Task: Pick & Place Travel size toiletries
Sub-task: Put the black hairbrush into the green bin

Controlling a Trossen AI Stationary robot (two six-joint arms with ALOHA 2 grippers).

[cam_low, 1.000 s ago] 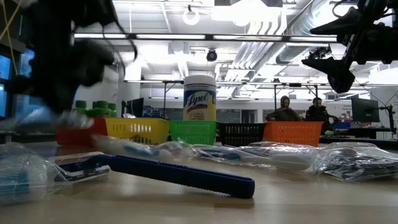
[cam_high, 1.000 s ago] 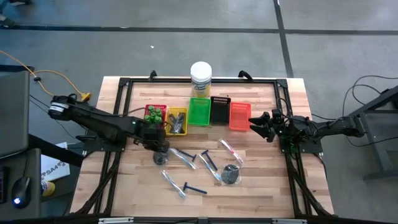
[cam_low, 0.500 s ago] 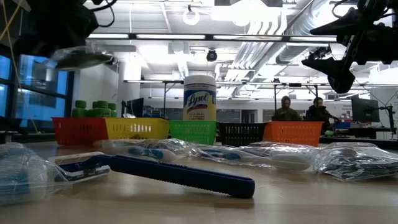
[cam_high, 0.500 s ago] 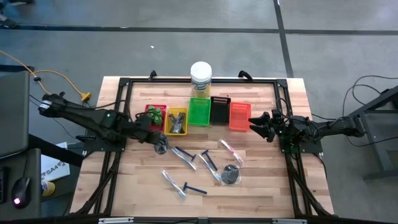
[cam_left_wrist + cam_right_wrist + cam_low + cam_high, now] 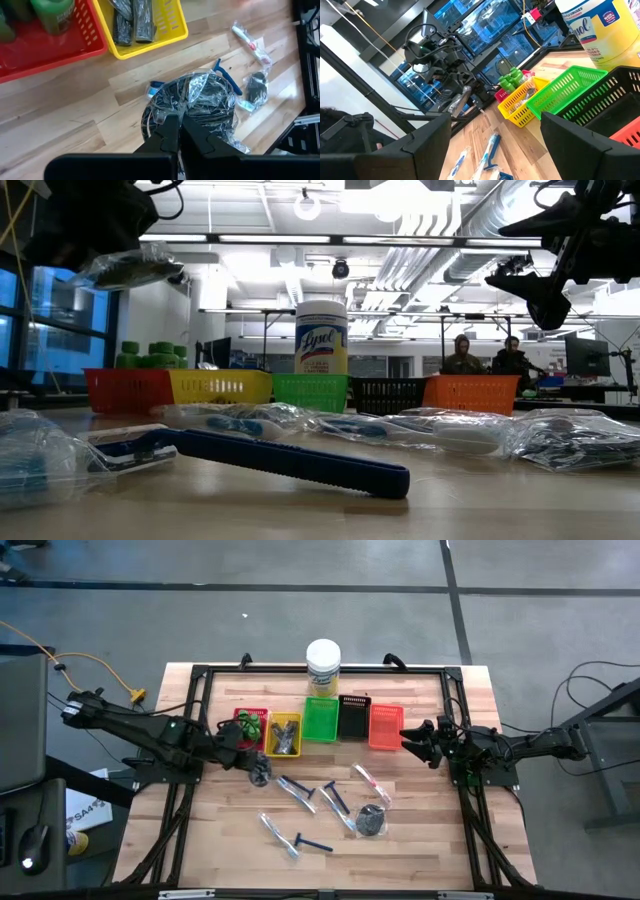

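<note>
Trays: five. Razors: three. Jar: one. Shiny bundles: two.

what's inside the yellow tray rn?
The yellow tray holds grey flat pieces in clear wrap, at least two side by side. Anything beneath them is covered. The green pots sit in the red tray next door.

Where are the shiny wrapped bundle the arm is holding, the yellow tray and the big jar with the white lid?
dark shiny bundle (image 5: 192,102), left wrist view, middle of its crinkled wrap.
yellow tray (image 5: 273,724), high view, its left rim.
Jar (image 5: 321,350), low view, its label.
</note>
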